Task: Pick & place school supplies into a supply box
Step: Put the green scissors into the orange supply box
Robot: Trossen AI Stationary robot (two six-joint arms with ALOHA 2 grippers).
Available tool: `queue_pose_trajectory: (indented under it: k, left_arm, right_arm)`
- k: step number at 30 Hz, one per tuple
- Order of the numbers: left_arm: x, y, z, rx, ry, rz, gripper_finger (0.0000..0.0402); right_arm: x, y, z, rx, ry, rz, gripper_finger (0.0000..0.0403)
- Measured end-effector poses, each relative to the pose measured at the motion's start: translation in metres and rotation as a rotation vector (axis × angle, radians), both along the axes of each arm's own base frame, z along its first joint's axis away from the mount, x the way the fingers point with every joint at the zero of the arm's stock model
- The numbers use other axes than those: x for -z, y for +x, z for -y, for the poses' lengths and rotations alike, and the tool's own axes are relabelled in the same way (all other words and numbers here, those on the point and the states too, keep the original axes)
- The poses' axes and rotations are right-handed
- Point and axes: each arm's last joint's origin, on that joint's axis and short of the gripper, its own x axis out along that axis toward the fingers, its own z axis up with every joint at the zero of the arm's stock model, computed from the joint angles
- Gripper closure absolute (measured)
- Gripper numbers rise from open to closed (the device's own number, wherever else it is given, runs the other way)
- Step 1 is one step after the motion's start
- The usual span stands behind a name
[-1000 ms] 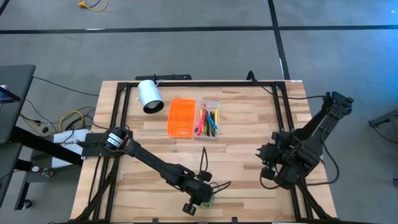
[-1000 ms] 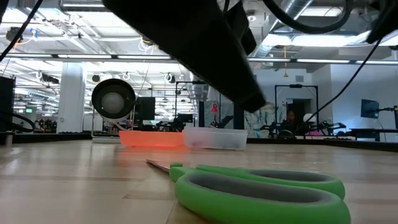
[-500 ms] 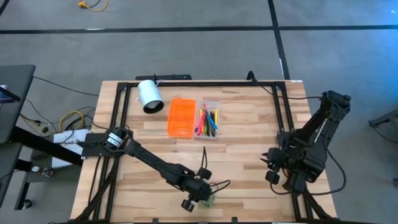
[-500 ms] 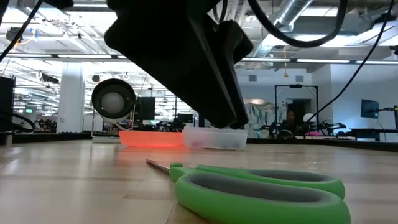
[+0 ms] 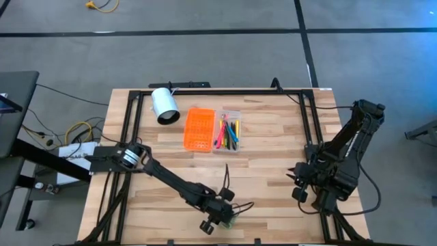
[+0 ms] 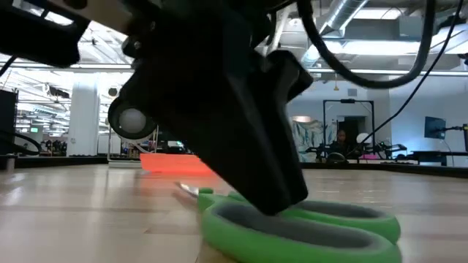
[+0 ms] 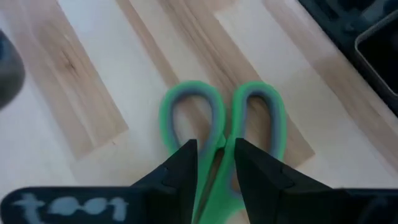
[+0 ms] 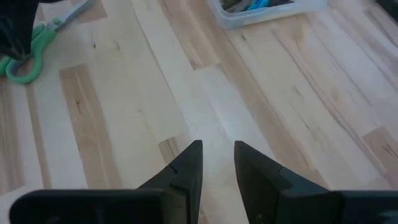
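The green-handled scissors [image 5: 231, 220] lie flat near the table's near edge, and also show in the low view [image 6: 329, 228] and the left wrist view [image 7: 163, 121]. My left gripper [image 5: 220, 216] [image 7: 216, 158] is down over them, open by a narrow gap. Its fingers stand on either side of the place where the two handle loops meet. The supply box's clear tray [image 5: 240, 130] holds coloured pens and pencils, and its orange lid [image 5: 199, 128] lies beside it. My right gripper [image 5: 300, 184] [image 8: 217, 155] waits at the table's right side, slightly open. My left gripper comes at the scissors from above, pointing down, its fingers [image 7: 186, 165] straddling the inner sides of the handle loops [image 7: 219, 134]. The scissors lie flat on the table. Whether the fingers touch the handles, I cannot tell.
A white cylinder [image 5: 164, 104] lies on its side at the far left of the table, left of the orange lid. Bare wood spreads between the box and the scissors. A black frame rail runs along the table's edges [image 5: 225, 90].
My left gripper has come down onto the scissors, from above them to table level, and now hides the clear tray in the low view. My right arm has drawn back a little toward the table's right edge, then stayed still. The scissors have kept their place.
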Motion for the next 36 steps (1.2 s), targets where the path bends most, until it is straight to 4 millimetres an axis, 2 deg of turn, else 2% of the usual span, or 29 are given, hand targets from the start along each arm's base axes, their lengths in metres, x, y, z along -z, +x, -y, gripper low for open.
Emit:
queue_pose_trajectory:
  k: [5,10,16,21,29,36]
  left_arm:
    - [0.003,0.001,0.004,-0.043,0.065,0.029,0.0306]
    - [0.005,-0.002,0.002,0.013,0.122,0.011,0.0306]
    - [0.009,-0.014,-0.005,0.074,0.246,-0.107,0.0306]
    - [0.013,-0.025,-0.014,0.051,0.357,-0.223,0.0306]
    - [0.012,-0.032,-0.022,-0.022,0.367,-0.316,0.0306]
    - [0.012,-0.026,-0.036,-0.254,0.214,-0.398,0.0305]
  right_arm:
    - [0.0,0.0,0.0,-0.001,-0.002,0.0,0.0317]
    - [0.0,-0.001,0.001,-0.002,-0.017,-0.009,0.0317]
    - [0.0,-0.001,0.003,-0.001,-0.031,-0.016,0.0317]
    - [0.0,-0.002,0.004,0.0,-0.043,-0.021,0.0317]
    - [-0.001,-0.002,0.006,-0.001,-0.067,-0.018,0.0317]
    - [-0.001,-0.002,0.007,-0.002,-0.091,-0.003,0.0317]
